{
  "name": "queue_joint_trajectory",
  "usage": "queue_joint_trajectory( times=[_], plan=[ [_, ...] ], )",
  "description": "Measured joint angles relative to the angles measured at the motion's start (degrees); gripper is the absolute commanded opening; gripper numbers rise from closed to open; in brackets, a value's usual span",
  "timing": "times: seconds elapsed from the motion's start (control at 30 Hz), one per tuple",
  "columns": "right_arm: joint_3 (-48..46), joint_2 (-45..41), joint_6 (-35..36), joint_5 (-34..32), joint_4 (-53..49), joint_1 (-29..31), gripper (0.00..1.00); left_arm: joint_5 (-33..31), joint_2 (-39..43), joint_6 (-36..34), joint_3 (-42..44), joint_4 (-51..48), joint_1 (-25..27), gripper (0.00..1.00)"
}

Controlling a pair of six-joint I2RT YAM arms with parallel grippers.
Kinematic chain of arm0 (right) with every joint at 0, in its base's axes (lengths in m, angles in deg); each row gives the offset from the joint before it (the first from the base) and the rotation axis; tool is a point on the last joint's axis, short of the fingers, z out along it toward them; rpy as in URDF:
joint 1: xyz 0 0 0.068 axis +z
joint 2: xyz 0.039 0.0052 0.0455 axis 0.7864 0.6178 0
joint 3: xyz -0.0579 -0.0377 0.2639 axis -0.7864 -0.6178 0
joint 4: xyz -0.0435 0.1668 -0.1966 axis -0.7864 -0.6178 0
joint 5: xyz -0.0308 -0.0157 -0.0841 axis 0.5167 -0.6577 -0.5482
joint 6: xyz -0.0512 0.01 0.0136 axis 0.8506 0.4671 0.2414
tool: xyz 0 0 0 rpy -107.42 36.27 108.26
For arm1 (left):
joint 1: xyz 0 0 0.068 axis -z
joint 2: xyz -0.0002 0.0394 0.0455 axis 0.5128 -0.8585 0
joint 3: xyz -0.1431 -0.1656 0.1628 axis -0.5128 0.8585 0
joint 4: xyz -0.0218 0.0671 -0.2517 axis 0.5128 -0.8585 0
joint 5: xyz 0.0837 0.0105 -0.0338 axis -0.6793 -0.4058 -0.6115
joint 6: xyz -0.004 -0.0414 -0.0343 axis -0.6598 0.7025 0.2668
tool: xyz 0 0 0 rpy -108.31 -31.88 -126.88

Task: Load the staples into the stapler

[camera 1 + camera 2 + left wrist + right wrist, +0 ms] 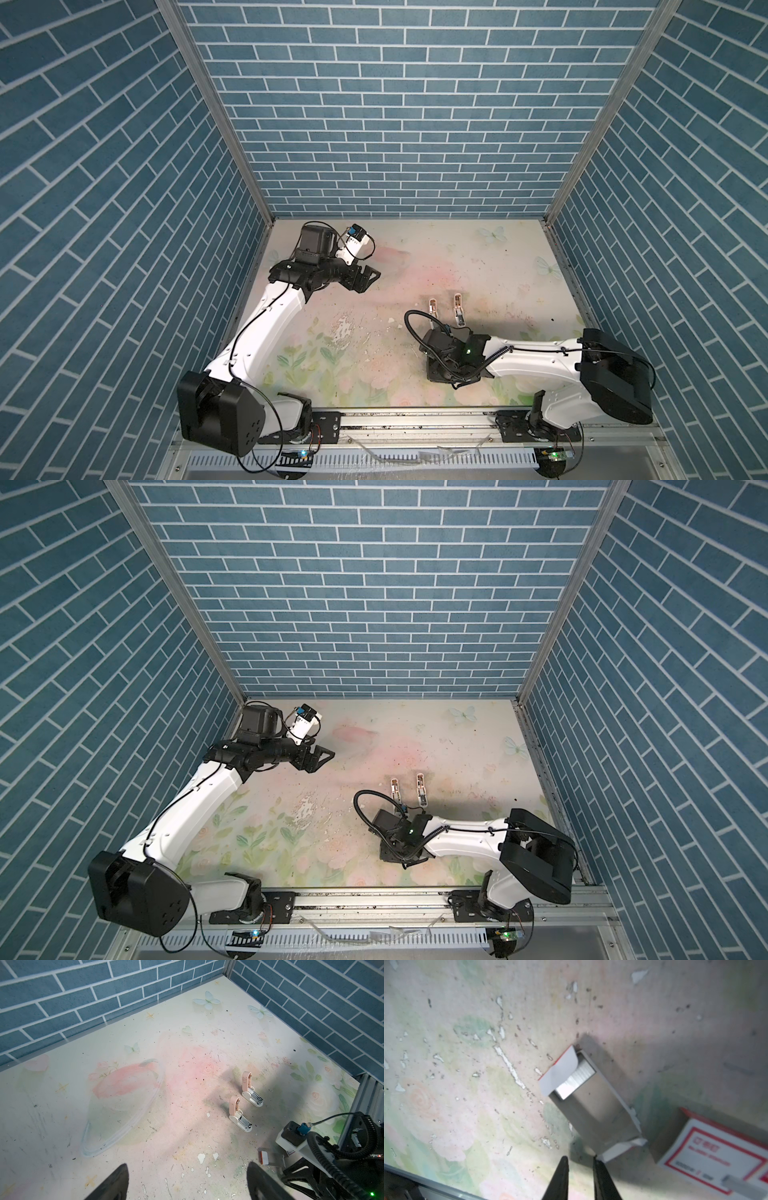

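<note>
Item: staples [579,1078], a silvery block at the far end of an open cardboard tray [596,1109], half under its white flap [560,1072]; tray flat on the table [467,1064], just beside the red-and-white box [716,1153], hidden beneath the right arm in both top views. Orientation: the visible face spans the tray from wall to wall, crosswise to the tray's long axis; the flap covers the rest, so the strips' own long axis cannot be told. Receiving items: stapler [239,1118] and second stapler [251,1093], side by side and parallel, apart from the tray; pink lids upright, metal channels bare and facing up, long axes running from the back wall toward the robot. Right gripper [580,1167]: jaws narrowly apart, nothing between them, tips just beside the tray's near end. Left gripper [188,1178]: spread wide, empty, above the table toward the far left corner. Progress, as judged: lids up, box opened; no strip lifted; whether a channel holds any cannot be told; extraction, carrying, seating and closing are left to do.
</note>
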Motion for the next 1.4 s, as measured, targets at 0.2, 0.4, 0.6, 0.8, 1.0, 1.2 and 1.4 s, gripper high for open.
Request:
queue_joint_trajectory(
  times=[0.2, 0.4, 0.6, 0.8, 1.0, 1.2, 1.4],
  plan=[
    [0.59, 0.00, 1.38, -0.55, -2.62, -1.77, 0.24, 0.00, 0.09, 0.00, 0.26, 0.04, 0.00, 0.90],
    [1.79, 0.90, 3.28, -1.46, -4.35, -3.65, 0.24, 0.02, 0.50, 0.09, 0.52, 0.09, 0.00, 0.90],
    [3.32, 2.40, 5.51, -2.25, -4.96, -5.70, 0.25, 0.02, 0.63, 0.20, 0.96, 0.20, 0.00, 0.90],
    [4.59, 3.72, 7.48, -2.91, -5.40, -7.39, 0.25, 0.04, 0.63, 0.22, 1.46, 0.33, 0.00, 0.90],
    [5.18, 4.22, 9.88, -3.28, -5.62, -9.29, 0.25, 0.04, 0.66, 0.35, 1.55, 0.52, 0.00, 0.90],
    [5.88, 3.50, 11.47, -2.93, -5.77, -9.49, 0.24, 0.04, 1.53, 0.33, 2.08, 0.68, 0.00, 0.90],
    [6.51, 0.02, 13.68, -1.92, -5.01, -9.16, 0.24, 0.04, 1.60, 0.33, 2.32, 0.76, 0.00, 0.90]
  ],
)
